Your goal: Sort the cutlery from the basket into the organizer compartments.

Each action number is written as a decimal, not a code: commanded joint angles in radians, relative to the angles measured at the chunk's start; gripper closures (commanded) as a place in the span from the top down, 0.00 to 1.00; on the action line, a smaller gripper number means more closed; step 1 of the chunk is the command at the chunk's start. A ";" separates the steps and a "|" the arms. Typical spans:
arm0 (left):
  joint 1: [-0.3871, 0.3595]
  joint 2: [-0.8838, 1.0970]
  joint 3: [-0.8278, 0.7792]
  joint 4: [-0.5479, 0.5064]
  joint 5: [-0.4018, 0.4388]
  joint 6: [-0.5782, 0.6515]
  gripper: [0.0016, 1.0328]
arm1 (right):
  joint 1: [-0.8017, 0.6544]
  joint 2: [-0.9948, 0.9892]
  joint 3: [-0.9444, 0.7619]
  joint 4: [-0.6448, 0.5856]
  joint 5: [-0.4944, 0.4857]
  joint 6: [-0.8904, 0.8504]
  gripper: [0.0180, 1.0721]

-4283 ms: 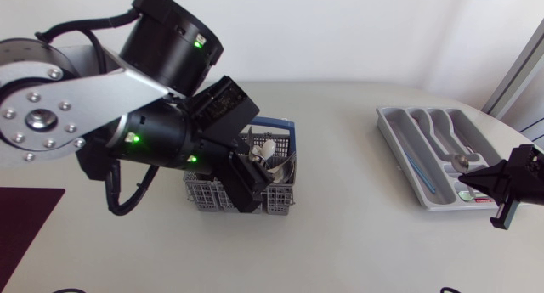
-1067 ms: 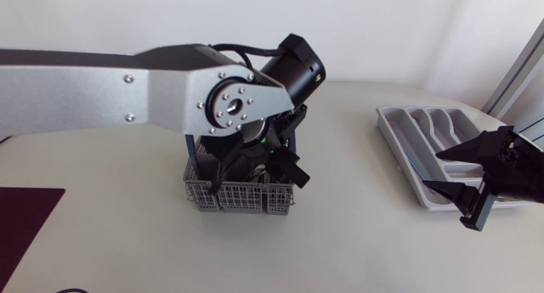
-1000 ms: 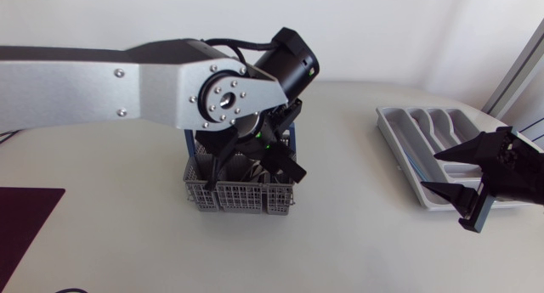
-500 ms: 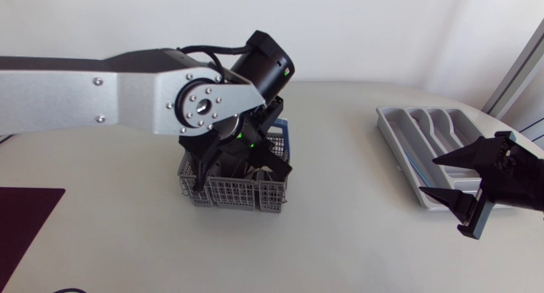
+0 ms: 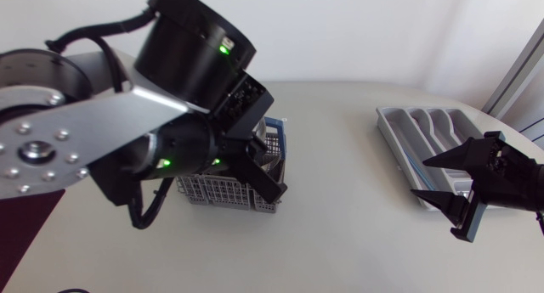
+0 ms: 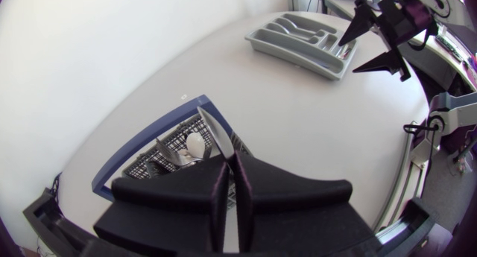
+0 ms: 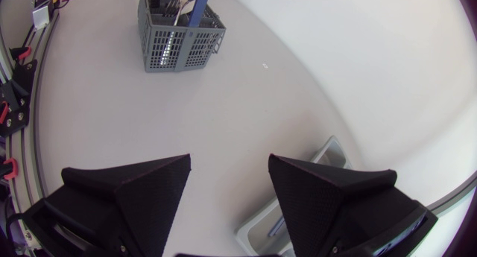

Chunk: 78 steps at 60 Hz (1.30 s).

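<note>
One silver spoon (image 6: 212, 132) is sticking out ahead of the left claw (image 6: 229, 164), whose two black wedge fingers are pressing together on its lower end, clamped on it. Its bowl is slanting up over the grey mesh plastic basket with a blue handle (image 5: 221, 191), which is sitting just beneath and ahead of that claw. Inside the basket a pale spoon bowl (image 6: 194, 144) is lying just beside the held one, with other cutlery ends around it. The grey plastic organizer tray (image 5: 395, 144) is lying well ahead of the left claw, across the table, its contents too small to tell. The right claw (image 5: 421, 178) is hanging just beside the tray, fingers spread wide apart, gripping nothing. From above, the left arm is covering the spoon and most of the basket; only the left wrist camera is showing the grip. The right wrist camera is showing the tray's corner under its fingers and the basket far ahead.
</note>
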<state>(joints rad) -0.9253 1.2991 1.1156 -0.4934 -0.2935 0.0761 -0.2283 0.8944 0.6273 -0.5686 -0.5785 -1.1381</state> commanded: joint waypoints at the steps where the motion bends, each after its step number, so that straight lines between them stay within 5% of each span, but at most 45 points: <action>1: -0.001 -0.057 0.052 -0.020 0.034 0.011 0.03 | 0.037 -0.029 0.028 -0.037 -0.004 0.058 0.72; 13: 0.023 -0.129 0.124 -0.053 0.197 0.007 0.03 | 0.147 -0.061 0.127 -0.129 -0.040 0.163 0.72; 25: 0.152 -0.153 0.148 -0.056 0.513 -0.022 0.03 | 0.184 -0.054 0.221 -0.157 -0.144 0.270 0.72; 42: 0.250 -0.063 0.179 -0.048 0.841 -0.072 0.03 | 0.343 -0.049 0.256 -0.159 -0.208 0.397 0.72; 59: 0.226 0.006 0.196 -0.027 0.993 -0.098 0.03 | 0.541 -0.022 0.259 -0.099 -0.235 0.537 0.71; 78: 0.171 0.012 0.181 -0.010 1.039 -0.095 0.03 | 0.633 0.035 0.267 -0.020 -0.256 0.621 0.59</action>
<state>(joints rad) -0.7456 1.3029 1.2766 -0.5175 0.7269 -0.0013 0.3851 0.9043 0.8753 -0.6006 -0.8192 -0.5560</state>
